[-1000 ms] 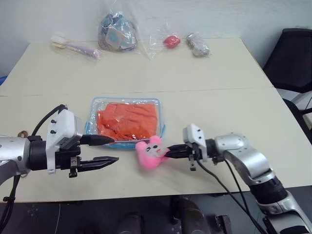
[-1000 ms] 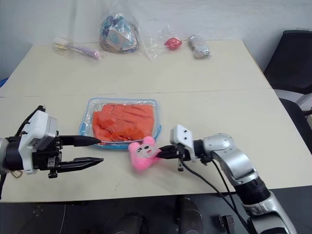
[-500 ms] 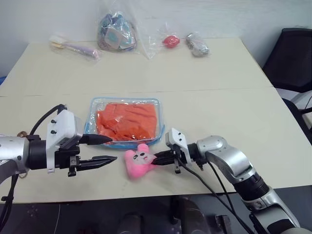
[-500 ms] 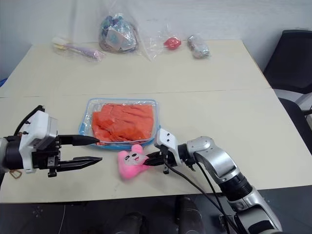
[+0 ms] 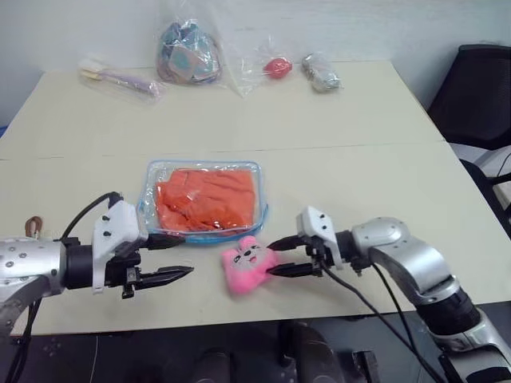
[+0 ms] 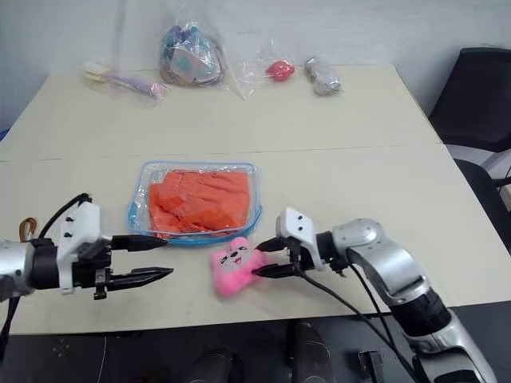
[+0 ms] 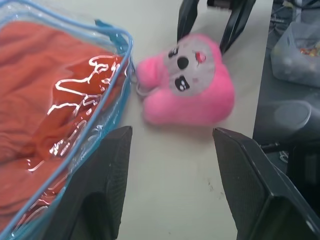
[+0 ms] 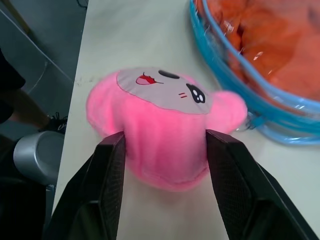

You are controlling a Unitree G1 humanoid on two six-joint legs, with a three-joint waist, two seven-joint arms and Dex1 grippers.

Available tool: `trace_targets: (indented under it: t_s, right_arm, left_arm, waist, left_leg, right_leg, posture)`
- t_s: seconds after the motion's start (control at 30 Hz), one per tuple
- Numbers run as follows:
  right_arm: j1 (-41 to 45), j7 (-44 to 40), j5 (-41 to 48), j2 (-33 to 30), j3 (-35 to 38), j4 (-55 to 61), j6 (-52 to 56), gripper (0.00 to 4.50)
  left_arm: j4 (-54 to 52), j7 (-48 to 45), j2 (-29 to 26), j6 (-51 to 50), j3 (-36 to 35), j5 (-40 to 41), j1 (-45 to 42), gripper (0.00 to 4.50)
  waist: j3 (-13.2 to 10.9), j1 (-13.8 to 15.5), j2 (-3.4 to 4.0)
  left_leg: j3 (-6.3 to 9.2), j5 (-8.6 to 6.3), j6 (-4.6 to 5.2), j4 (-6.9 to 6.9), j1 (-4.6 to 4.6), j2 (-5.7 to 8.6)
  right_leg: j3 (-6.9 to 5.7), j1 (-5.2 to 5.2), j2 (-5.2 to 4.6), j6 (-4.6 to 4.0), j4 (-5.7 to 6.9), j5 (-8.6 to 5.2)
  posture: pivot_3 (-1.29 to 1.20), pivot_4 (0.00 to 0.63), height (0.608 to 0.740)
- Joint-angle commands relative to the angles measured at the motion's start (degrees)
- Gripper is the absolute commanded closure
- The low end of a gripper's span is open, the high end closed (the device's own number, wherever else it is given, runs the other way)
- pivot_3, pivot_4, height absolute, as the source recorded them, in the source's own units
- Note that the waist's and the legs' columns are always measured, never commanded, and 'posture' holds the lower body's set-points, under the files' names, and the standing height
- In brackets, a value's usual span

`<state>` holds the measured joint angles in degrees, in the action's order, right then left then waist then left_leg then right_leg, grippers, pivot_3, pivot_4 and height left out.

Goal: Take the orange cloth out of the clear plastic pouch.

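- I take the clear plastic pouch (image 5: 204, 200) as my landmark; it lies flat on the near half of the desk (image 5: 359, 175), light blue edging all round.
- The orange cloth (image 5: 206, 197) is inside the pouch, rumpled, filling most of it. No part of it shows outside the edging.
- A pink plush toy (image 5: 248, 264) lies face up on the desk just off the pouch's near right corner, very close to the edging; I cannot tell whether it touches.
- Right gripper (image 5: 278, 257): on the side of the toy away from the pouch, pointing back toward it. Its fingers (image 8: 111, 175) stand apart, one on each side of the toy. The wrist view shows them right against the plush, but I cannot say they press it.
- Left gripper (image 5: 177, 257): at the pouch's near left corner, fingers (image 7: 107, 185) parted with nothing between them; the upper fingertip lies over the near edging, the lower one over bare desk.
- Beyond the pouch, along the desk's far edge: wrinkly clear bags (image 5: 192, 54) of small items.
- Black chair (image 5: 475, 88) off the desk's far right corner.
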<state>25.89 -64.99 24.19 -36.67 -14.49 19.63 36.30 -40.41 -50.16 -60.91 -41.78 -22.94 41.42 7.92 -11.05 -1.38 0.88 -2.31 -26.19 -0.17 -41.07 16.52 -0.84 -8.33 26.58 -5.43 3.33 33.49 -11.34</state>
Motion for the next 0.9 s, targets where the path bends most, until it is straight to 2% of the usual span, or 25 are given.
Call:
trace_targets:
  t_s: [0.03, 0.13, 0.23, 0.3, 0.43, 0.67, 0.9]
  right_arm:
    - [-0.3, -0.3, 1.7, -2.2, 3.2, 3.9, -0.8, 2.04]
    - [0.0, 0.1, 3.8, -2.6, 5.2, 4.1, 0.8, 2.04]
    - [-0.2, -0.8, 3.9, -2.9, 3.7, 3.6, 1.4, 2.04]
    - [-0.6, -1.1, 2.4, -2.3, 1.3, 2.5, 0.3, 1.67]
    - [0.2, -0.9, 1.3, -1.8, 0.9, 1.9, -1.9, 0.43]
    - [3.2, -5.3, 4.6, -9.2, 9.5, 1.0, -2.5, 0.43]
    - [7.7, -7.5, 5.4, -13.7, 13.1, -1.2, -2.7, 0.43]
  left_arm:
    - [-3.0, 1.5, 1.3, 3.4, 2.1, -4.1, 0.7, 1.75]
    - [-4.5, 3.3, 3.5, 3.4, 4.4, -4.2, -0.1, 1.75]
    - [-4.5, 4.0, 4.2, 3.3, 5.1, -4.3, -1.1, 1.75]
    - [-4.1, 4.1, 4.4, 2.8, 4.7, -3.5, -2.0, 1.75]
    - [-3.8, 4.6, 4.5, 1.7, 4.6, -2.0, -3.5, 1.75]
    - [-3.0, 6.1, 6.9, -1.8, 14.5, -1.3, -10.1, 1.75]
    - [0.3, 9.2, 14.9, -9.3, 23.8, 2.3, -19.7, 1.75]
  waist:
    - [0.0, 0.1, 0.0]
    - [0.0, 0.3, -0.02]
    - [0.0, 0.5, -0.02]
    - [0.0, 0.6, -0.02]
    - [0.0, 0.9, -0.02]
    - [0.0, 1.6, -0.02]
    - [0.0, 1.3, -0.06]
  left_leg:
    - [0.01, 0.0, 0.0, 0.0, 0.0, 0.0]
    - [0.01, -0.01, 0.01, -0.01, 0.0, 0.02]
    - [0.01, -0.01, 0.01, -0.01, 0.0, -0.01]
    - [0.01, -0.01, 0.02, -0.01, 0.0, 0.0]
    - [0.0, -0.01, 0.02, 0.0, 0.0, 0.01]
    - [0.01, 0.0, 0.07, -0.09, 0.0, 0.08]
    - [-0.14, 0.0, 0.07, -0.04, 0.06, 0.03]
  right_leg:
    - [0.0, 0.0, 0.0, 0.0, 0.0, 0.0]
    - [0.05, -0.02, -0.04, 0.01, 0.0, 0.0]
    - [0.17, -0.04, -0.03, 0.0, 0.01, 0.0]
    - [0.27, -0.03, -0.02, 0.0, 0.02, 0.0]
    - [0.44, -0.03, 0.0, 0.0, 0.03, 0.0]
    - [0.44, -0.05, -0.02, 0.06, 0.0, 0.03]
    - [0.56, -0.12, 0.02, 0.06, 0.02, 0.03]
  posture:
    - [0.0, 0.15, 0.74]
    - [0.0, 0.15, 0.74]
    - [0.0, 0.15, 0.74]
    - [0.0, 0.15, 0.74]
    - [0.0, 0.15, 0.74]
    - [0.0, 0.15, 0.74]
    - [0.0, 0.15, 0.74]
